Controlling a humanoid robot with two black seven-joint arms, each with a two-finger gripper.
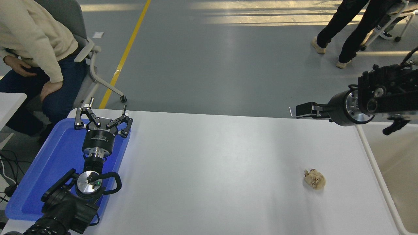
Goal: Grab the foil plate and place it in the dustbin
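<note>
White table (pixel 212 169), rounded corners, matte top, faint shading across the middle. Grey smooth floor beyond the far edge, with a yellow line (pixel 125 54) running diagonally at upper left and bands of sunlight near the top.

Left gripper (pixel 102 115): parked at lower left above the blue tray (pixel 39 182), fingers spread wide, nothing between them. The tray lies along the table's left edge.

Right gripper (pixel 302 111): comes in from the right edge, tilted steeply down above the table's far right corner, pointing left. Seen side-on; cannot tell how far the fingers stand apart. Nothing visible in it.

Dustbin (pixel 380 176): cream, pale rim, set against the table's right edge, only partly in frame. Inner wall visible.

Foil plate: not visible anywhere on the table or in the part of the bin that shows.

Crumpled tan paper ball (pixel 315 179): alone on the table, right of centre, near the bin's rim but apart from it.

Room: seated person (pixel 29 42) in a cream top on a grey office chair (pixel 85 52) at far left; a second person's dark-trousered legs (pixel 349 29) at upper right, beside a wheeled chair base (pixel 392 26).
</note>
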